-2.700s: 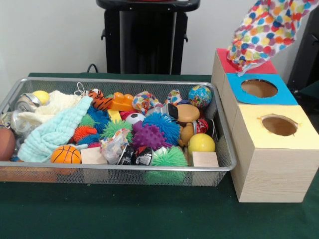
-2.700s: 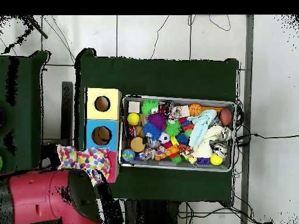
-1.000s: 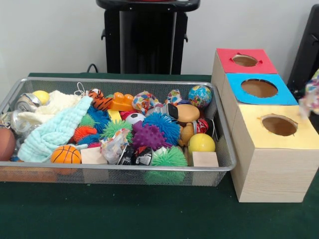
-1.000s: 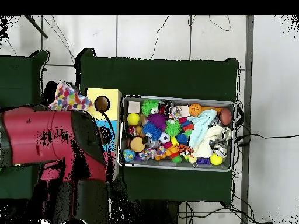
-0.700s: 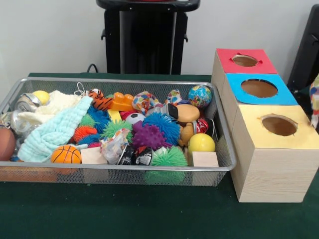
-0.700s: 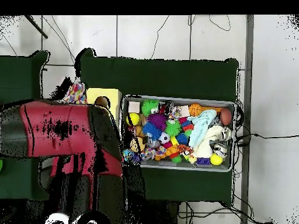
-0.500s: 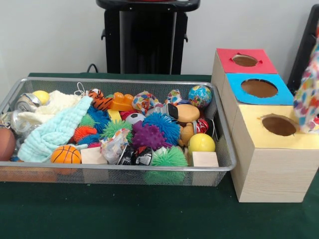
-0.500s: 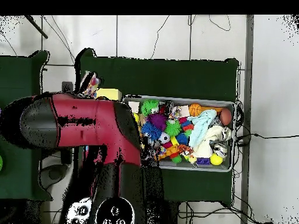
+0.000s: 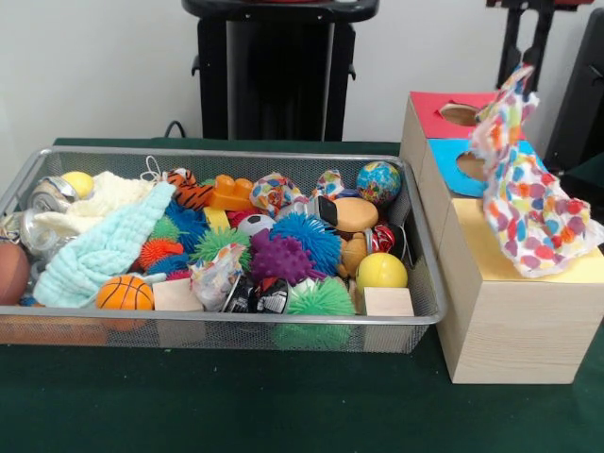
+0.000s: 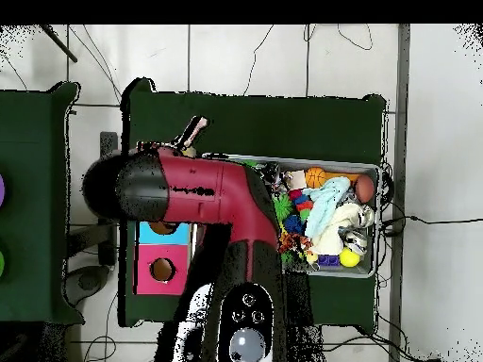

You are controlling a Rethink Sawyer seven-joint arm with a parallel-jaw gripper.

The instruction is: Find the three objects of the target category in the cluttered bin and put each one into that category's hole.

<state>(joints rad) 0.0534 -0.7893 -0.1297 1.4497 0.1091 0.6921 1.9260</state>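
The claw (image 9: 525,24) showed only as dark prongs at the top edge of the front view, directly above the spotted cloth (image 9: 528,203). Whether the claw was spread or pressed together could not be determined, and contact between the claw and the cloth's raised tip could not be confirmed.

The spotted cloth was draped over the yellow-topped box (image 9: 514,302), covering most of its top and its hole. One peak of the cloth stood upright in front of the blue-topped box (image 9: 451,160), hiding part of that box's hole. The red-topped box (image 9: 444,111) stood behind the blue one, with its hole partly visible. The three boxes formed one row on the green desk (image 9: 283,406), just beside the end of the wire bin (image 9: 226,326).

The bin held a dense mix of items. A light blue towel (image 9: 104,247) lay across the bin's other end, with a small orange basketball (image 9: 125,293) at its near edge. A purple spiky ball (image 9: 280,258) sat near the middle, with a blue spiky ball (image 9: 307,236) behind it and a green spiky ball (image 9: 321,300) in front. A yellow ball (image 9: 381,271) and a wooden block (image 9: 388,302) occupied the corner nearest the boxes. A globe-patterned ball (image 9: 378,181) rested at the far corner.

In the overhead view, the red arm (image 10: 203,193) reached across the boxes and covered the adjacent part of the bin.
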